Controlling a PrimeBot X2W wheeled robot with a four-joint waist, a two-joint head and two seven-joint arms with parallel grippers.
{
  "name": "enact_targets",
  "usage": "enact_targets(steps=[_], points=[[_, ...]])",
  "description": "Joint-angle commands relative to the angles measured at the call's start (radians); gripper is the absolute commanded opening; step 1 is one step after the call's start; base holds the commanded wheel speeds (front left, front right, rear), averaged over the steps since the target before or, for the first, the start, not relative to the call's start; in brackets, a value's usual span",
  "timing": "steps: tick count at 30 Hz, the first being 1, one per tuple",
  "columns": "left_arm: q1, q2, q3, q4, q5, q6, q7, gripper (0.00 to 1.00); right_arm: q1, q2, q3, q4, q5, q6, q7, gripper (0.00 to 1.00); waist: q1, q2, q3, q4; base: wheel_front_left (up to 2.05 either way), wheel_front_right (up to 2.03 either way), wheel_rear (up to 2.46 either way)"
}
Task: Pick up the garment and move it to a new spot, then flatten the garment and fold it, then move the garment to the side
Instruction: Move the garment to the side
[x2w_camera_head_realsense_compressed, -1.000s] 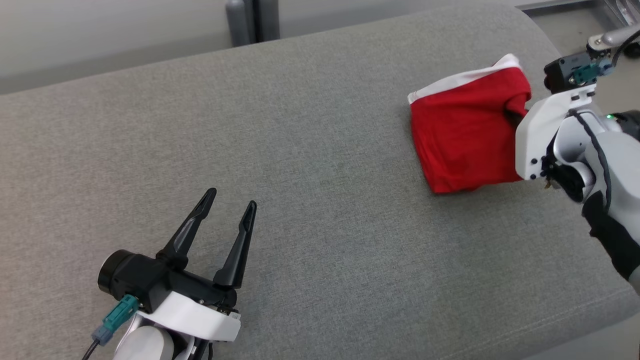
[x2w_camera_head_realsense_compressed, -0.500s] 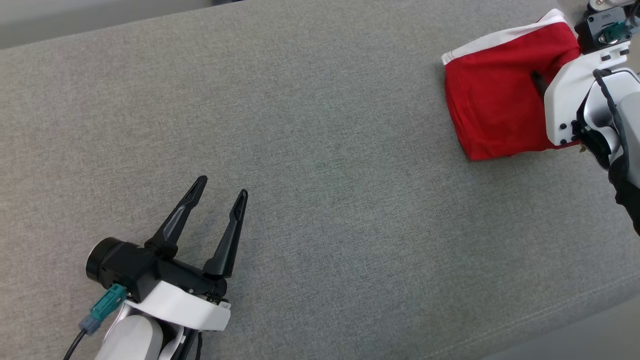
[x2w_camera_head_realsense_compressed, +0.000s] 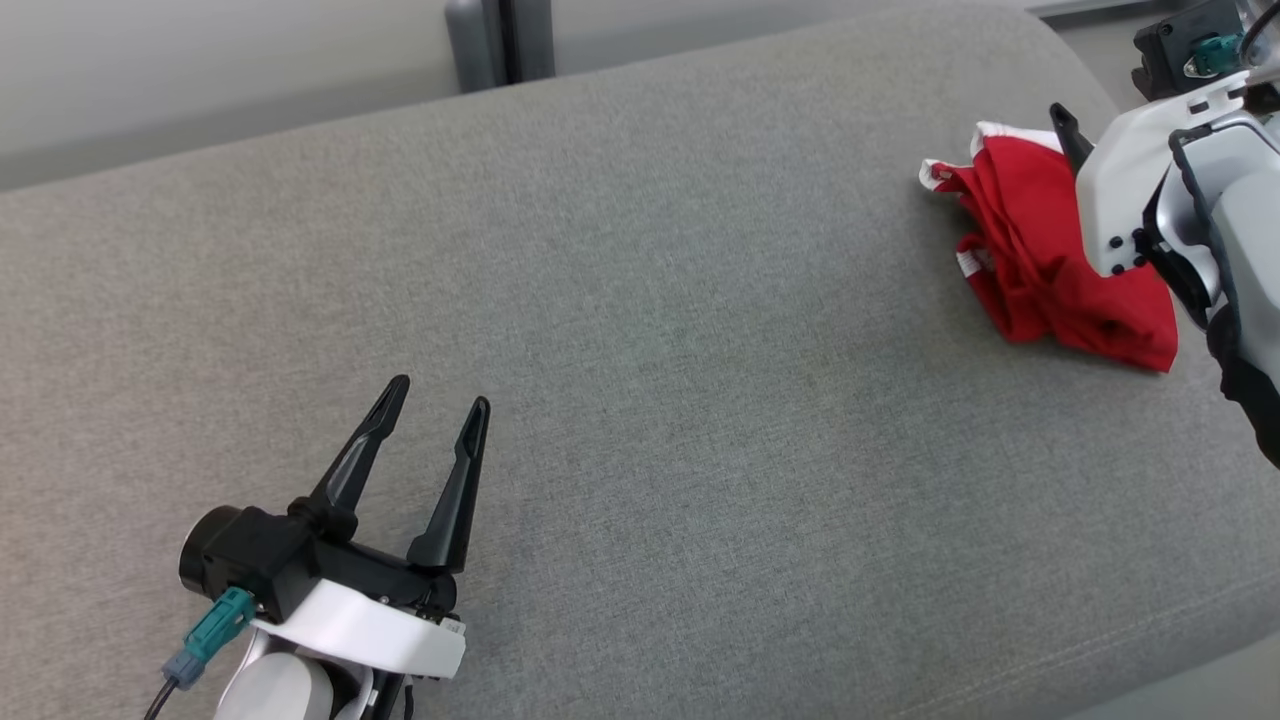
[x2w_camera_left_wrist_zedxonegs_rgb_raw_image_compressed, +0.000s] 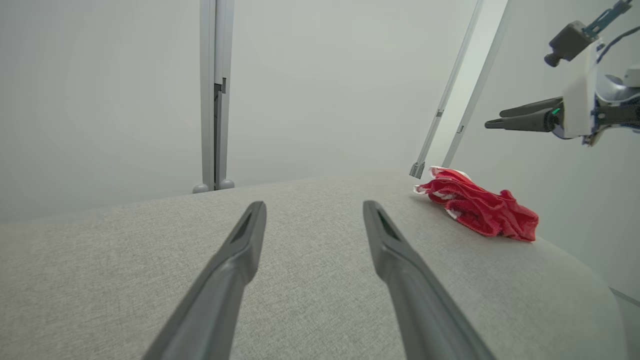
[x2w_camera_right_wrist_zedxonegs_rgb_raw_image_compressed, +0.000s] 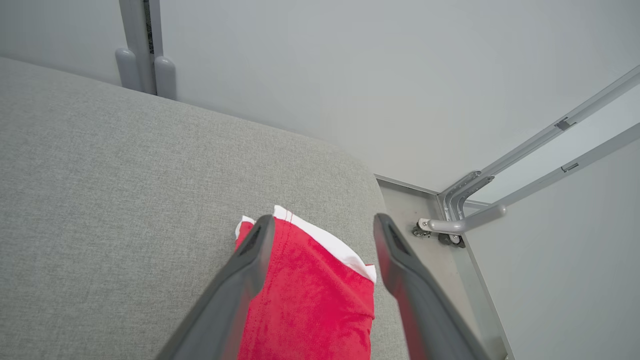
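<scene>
**Folded garment down at the side: the job looks done**

Your garment (x2w_camera_head_realsense_compressed: 1040, 280) lies in a folded, slightly rumpled red bundle, white trim showing, at the far right end of the cushion (x2w_camera_head_realsense_compressed: 640, 350), close to its rounded corner. The right gripper (x2w_camera_right_wrist_zedxonegs_rgb_raw_image_compressed: 322, 225) hangs just above it with its fingers spread wide and nothing between them; the cloth lies free. The left gripper (x2w_camera_head_realsense_compressed: 440, 395) is spread too and empty. It sits low over the near left of the cushion, well apart from the garment.

Judging by the bundle, flattening and folding are done and the move to the side has just ended. The fold is already made. The next move calls for you to leave the garment where it lies and draw the right arm back. The bundle sits at the side as wanted, so no pull is needed. It needs no spreading, so the left need not come across.
</scene>
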Motion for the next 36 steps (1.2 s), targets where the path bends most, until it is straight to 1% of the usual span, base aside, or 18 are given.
enact_targets(steps=[1, 4, 8, 14, 16, 17, 21, 23, 24, 27, 29, 32, 36], points=[[0.009, -0.004, 0.010, 0.000, 0.006, -0.002, 0.000, 1.00, -0.002, 0.005, 0.001, -0.007, 0.003, 0.000, -0.018, 1.00, 0.0000, -0.0001, -0.026, 0.008, 0.00, 0.00, 0.00], [0.028, -0.017, 0.024, 0.003, 0.010, -0.001, 0.000, 1.00, 0.020, 0.011, 0.003, -0.021, 0.010, 0.000, -0.048, 1.00, 0.0000, -0.0001, -0.059, 0.022, 0.00, 0.00, 0.00], [0.052, -0.040, 0.046, 0.009, 0.015, 0.000, 0.000, 1.00, 0.069, 0.006, -0.007, -0.057, 0.033, 0.000, -0.114, 1.00, 0.0000, -0.0001, -0.112, 0.052, 0.00, 0.00, 0.00], [0.094, -0.056, 0.101, 0.018, 0.026, 0.006, 0.000, 1.00, 0.183, -0.023, -0.033, -0.141, 0.071, 0.000, -0.235, 1.00, 0.0000, -0.0001, -0.194, 0.110, 0.00, 0.00, 0.00], [0.108, -0.058, 0.126, 0.019, 0.031, 0.011, 0.000, 1.00, 0.233, -0.033, -0.052, -0.175, 0.084, 0.000, -0.256, 1.00, 0.0000, -0.0001, -0.220, 0.134, 0.00, 0.00, 0.00], [0.108, -0.058, 0.126, 0.019, 0.031, 0.011, 0.000, 1.00, 0.233, -0.033, -0.052, -0.175, 0.084, 0.000, -0.256, 1.00, 0.0000, -0.0001, -0.220, 0.134, 0.00, 0.00, 0.00], [0.137, -0.053, 0.177, 0.018, 0.036, 0.022, 0.000, 1.00, 0.344, -0.052, -0.107, -0.268, 0.105, 0.000, -0.275, 1.00, 0.0000, -0.0001, -0.259, 0.178, 0.00, 0.00, 0.00], [0.151, -0.048, 0.201, 0.016, 0.037, 0.024, 0.000, 1.00, 0.410, -0.055, -0.148, -0.332, 0.097, 0.000, -0.278, 1.00, 0.0000, -0.0001, -0.270, 0.194, 0.00, 0.00, 0.00], [0.168, -0.045, 0.218, 0.017, 0.042, 0.025, 0.000, 1.00, 0.490, -0.057, -0.211, -0.418, 0.081, 0.000, -0.278, 1.00, 0.0000, -0.0001, -0.278, 0.209, 0.00, 0.00, 0.00], [0.188, -0.051, 0.243, 0.018, 0.045, 0.030, 0.000, 1.00, 0.633, -0.050, -0.329, -0.545, 0.033, 0.000, -0.278, 1.00, 0.0000, -0.0001, -0.287, 0.231, 0.00, 0.00, 0.00], [0.199, -0.058, 0.264, 0.017, 0.044, 0.034, 0.000, 1.00, 0.727, -0.023, -0.406, -0.652, 0.002, 0.000, -0.278, 1.00, 0.0000, -0.0001, -0.293, 0.242, 0.00, 0.00, 0.00], [0.215, -0.068, 0.290, 0.015, 0.048, 0.035, 0.000, 1.00, 0.882, 0.011, -0.507, -0.770, -0.057, 0.000, -0.278, 1.00, 0.0000, -0.0001, -0.299, 0.255, 0.00, 0.00, 0.00], [0.221, -0.081, 0.306, 0.017, 0.059, 0.029, 0.000, 1.00, 1.026, 0.066, -0.585, -0.857, -0.130, 0.000, -0.277, 1.00, 0.0000, -0.0001, -0.304, 0.261, 0.00, 0.00, 0.00]])
